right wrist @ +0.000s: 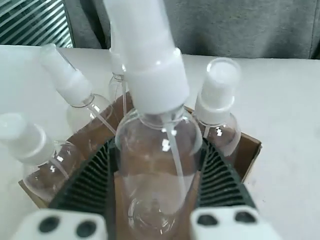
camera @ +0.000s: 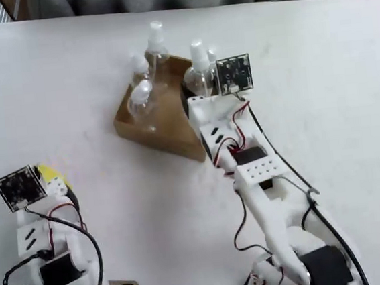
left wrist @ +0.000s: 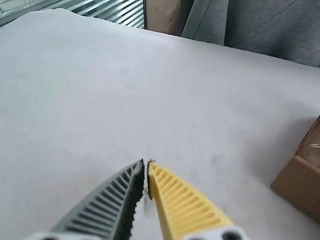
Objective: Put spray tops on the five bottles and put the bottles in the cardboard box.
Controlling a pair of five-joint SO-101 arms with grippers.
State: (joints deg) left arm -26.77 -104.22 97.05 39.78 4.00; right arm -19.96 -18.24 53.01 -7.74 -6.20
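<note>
Bottle (right wrist: 157,170) five, capped, clamped in right gripper (right wrist: 157,147) at cardboard box (camera: 165,131) edge, four other bottles (right wrist: 216,107) inside. Looks like last placing step; next, lower and release. Left gripper (left wrist: 146,172) jaws together over table (left wrist: 100,90).

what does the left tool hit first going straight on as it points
Likely only bare table; the left tool points clear of the cardboard box, off to one side.

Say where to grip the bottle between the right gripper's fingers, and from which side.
Take the bottle by its round clear body, from the side, as the right gripper does. It stands upright, and the spray top is narrower and could slip or pull off.
</note>
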